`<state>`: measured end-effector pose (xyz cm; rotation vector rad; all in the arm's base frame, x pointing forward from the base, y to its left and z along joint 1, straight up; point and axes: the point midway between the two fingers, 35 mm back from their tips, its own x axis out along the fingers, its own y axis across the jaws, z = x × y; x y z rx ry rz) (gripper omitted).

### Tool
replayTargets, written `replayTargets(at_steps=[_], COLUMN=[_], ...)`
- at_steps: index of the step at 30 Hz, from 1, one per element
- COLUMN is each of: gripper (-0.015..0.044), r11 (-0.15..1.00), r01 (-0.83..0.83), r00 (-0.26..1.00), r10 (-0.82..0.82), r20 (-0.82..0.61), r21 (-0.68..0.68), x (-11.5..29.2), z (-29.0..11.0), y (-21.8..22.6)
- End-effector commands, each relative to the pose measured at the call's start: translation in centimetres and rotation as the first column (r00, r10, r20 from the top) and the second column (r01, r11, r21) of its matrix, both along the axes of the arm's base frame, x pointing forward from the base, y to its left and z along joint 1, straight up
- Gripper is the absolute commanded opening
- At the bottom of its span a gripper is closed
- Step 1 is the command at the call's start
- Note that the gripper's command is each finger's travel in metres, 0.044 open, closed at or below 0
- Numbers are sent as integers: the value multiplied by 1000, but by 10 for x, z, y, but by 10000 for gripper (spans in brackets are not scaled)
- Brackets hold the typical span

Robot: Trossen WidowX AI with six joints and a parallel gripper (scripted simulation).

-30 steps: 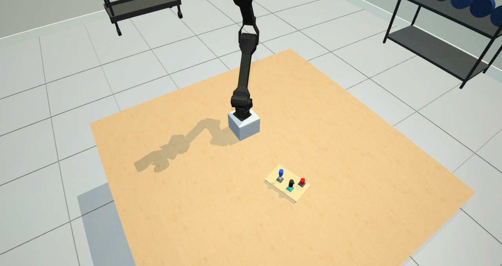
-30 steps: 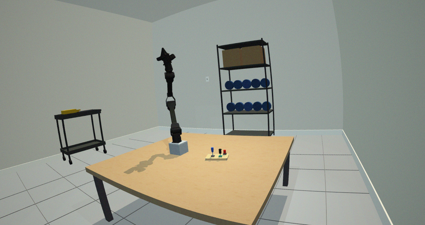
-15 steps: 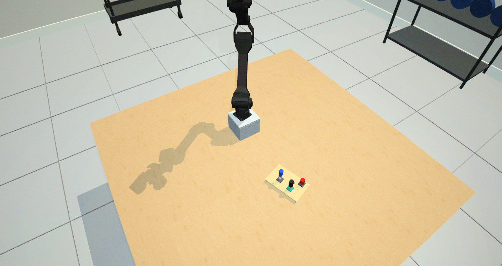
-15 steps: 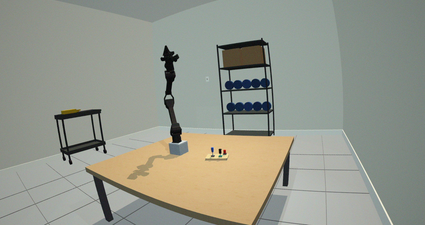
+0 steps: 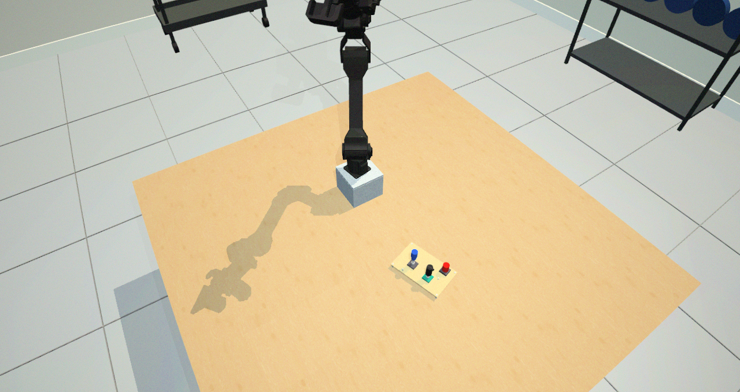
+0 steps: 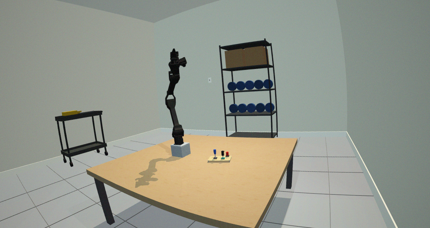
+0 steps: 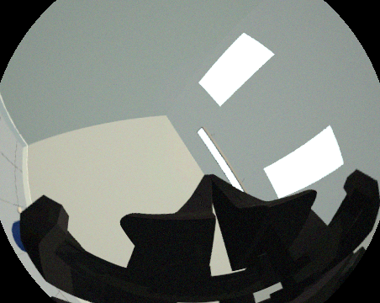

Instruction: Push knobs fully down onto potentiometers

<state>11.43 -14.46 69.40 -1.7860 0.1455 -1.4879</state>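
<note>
Your arm (image 6: 173, 106) stands nearly upright on its grey block (image 5: 373, 188), with the gripper (image 7: 213, 202) raised toward the ceiling, its fingers pressed together on nothing. The circuit board (image 5: 400, 263) lies on the table (image 5: 517, 286), well apart from the block, carrying a blue knob (image 5: 414, 254), a black knob (image 5: 429, 270) and a red knob (image 5: 446, 266). Nothing stands between arm and board. A cart (image 6: 78, 115) and a shelf rack (image 6: 272, 85) stand against the walls.

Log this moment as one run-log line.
phase: pre-approach | gripper: shut, holding nothing, raised high above table | board: untouched | blue knob: stands tallest | black knob, red knob: no contact
</note>
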Motion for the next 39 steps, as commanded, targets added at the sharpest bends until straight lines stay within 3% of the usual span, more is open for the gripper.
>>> replayTargets(at_steps=[1, 18, 28, 39], gripper=[0, 0, 0, 0], r11=[989, 768, 535, 224], r01=[-95, -299, -292, -173], r00=[993, 897, 831, 792], r10=[101, 429, 552, 611], r20=[-54, -109, -66, 0], r21=[115, 566, 793, 959], x=[40, 164, 221, 265], z=[-24, -136, -217, -315], y=[-26, -76, -82, -72])
